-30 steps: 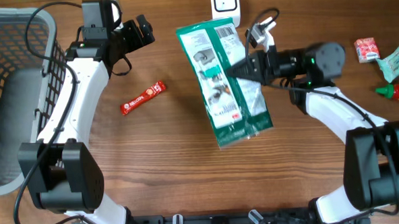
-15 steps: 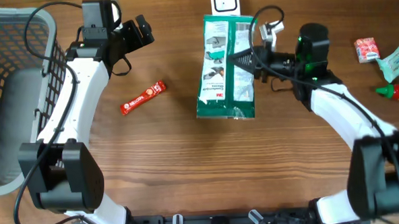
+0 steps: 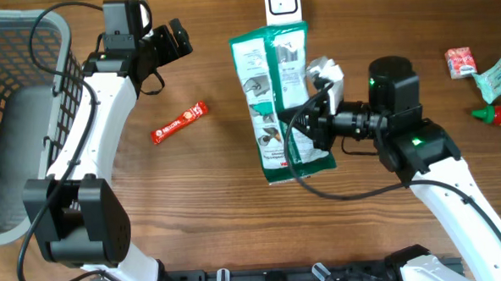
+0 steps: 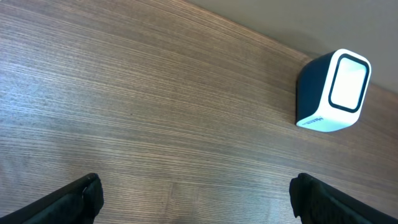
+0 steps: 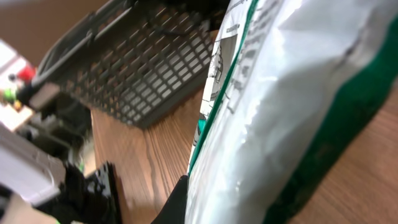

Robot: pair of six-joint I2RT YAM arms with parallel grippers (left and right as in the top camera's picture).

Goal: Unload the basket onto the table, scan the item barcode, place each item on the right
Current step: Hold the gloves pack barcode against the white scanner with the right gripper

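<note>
Clenching the pouch (image 3: 275, 88) by its middle seam near the scanner (image 3: 280, 2), the right fingers (image 3: 308, 131) grip what is likely light, floppy and slick (left fingers (image 4: 74, 198) gape, empty).

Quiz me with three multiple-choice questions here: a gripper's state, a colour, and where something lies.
1. The right gripper is: A open, empty; B shut on the green-and-white packet; C shut on a cup.
2. The snack bar wrapper is: A red; B blue; C black.
3. The snack bar lies: A on the packet; B in the right gripper; C on the table, left of the packet.
Answers: 1 B, fingers pinch the packet; 2 A, red overhead; 3 C, resting on bare wood.
</note>
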